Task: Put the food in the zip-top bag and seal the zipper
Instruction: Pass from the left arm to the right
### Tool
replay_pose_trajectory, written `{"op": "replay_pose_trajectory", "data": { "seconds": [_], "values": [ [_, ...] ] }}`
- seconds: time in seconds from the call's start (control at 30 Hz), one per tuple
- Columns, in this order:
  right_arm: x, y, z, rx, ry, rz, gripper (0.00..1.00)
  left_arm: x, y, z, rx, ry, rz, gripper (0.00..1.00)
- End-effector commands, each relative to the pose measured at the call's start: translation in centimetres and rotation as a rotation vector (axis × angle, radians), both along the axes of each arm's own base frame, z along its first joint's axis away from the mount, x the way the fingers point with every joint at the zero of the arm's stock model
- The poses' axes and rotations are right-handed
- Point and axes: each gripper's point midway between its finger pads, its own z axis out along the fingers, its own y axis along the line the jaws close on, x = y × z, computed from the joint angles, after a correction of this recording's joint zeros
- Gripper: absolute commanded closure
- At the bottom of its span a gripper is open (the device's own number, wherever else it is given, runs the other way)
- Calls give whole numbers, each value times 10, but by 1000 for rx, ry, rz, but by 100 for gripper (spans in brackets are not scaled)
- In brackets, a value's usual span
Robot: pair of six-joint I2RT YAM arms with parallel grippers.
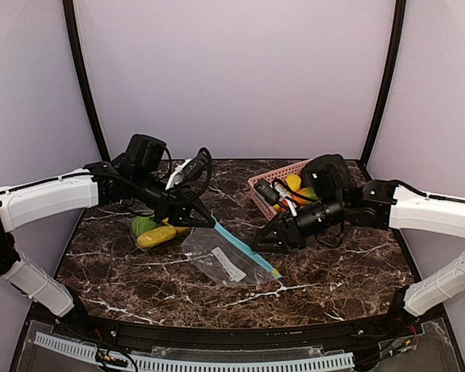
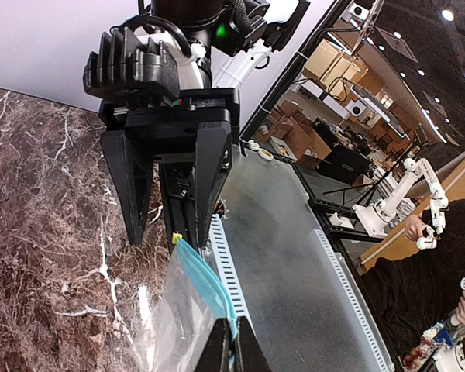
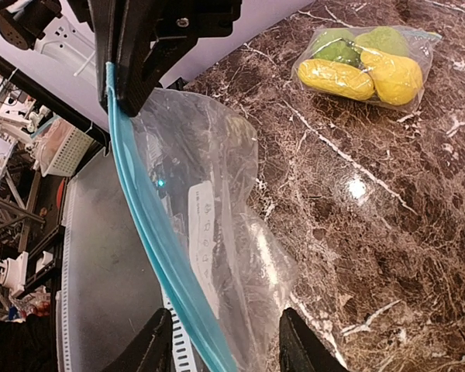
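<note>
- Plainly, the coming move turns on the zipper strip point(image 1: 244, 249); in the overhead view its long axis runs from 10 o'clock to 4 o'clock, held up off the counter point(image 1: 333, 271) between the two arms.
- The left jaws are together, clamped on the strip's 10 o'clock end; the zip-top bag point(image 1: 217, 263) hangs from the strip, its clear film sagging onto the counter toward 7 o'clock.
- The right jaws stand apart and straddle the strip near its 4 o'clock end; the right wrist view shows the blue band passing between the fingers point(image 3: 151, 349), closer to one than the other, with no pinch visible.
- The food lies outside the held bag; yellow and green pieces point(image 1: 156, 235) sit at its 9 o'clock under the left arm, seemingly in a clear wrap of their own; a yellow piece point(image 1: 293, 182) shows in the pink basket point(image 1: 265, 180) at 1 o'clock, behind the right arm.
- The right arm is the nearer to the basket; the left is nearer the yellow and green pieces; whether the bag's mouth is parted cannot be told.
</note>
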Motion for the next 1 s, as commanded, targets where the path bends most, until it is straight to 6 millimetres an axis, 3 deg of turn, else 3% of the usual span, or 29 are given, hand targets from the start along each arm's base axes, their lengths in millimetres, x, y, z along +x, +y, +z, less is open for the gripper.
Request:
{"op": "replay_pose_trajectory", "data": {
  "seconds": [0.0, 0.97],
  "values": [
    [0, 6, 6, 20, -24, 12, 57, -4, 0, 10, -23, -15, -28, 99],
    [-9, 9, -7, 3, 14, 62, 67, -4, -1, 11, -24, -13, -28, 99]
  ]
}}
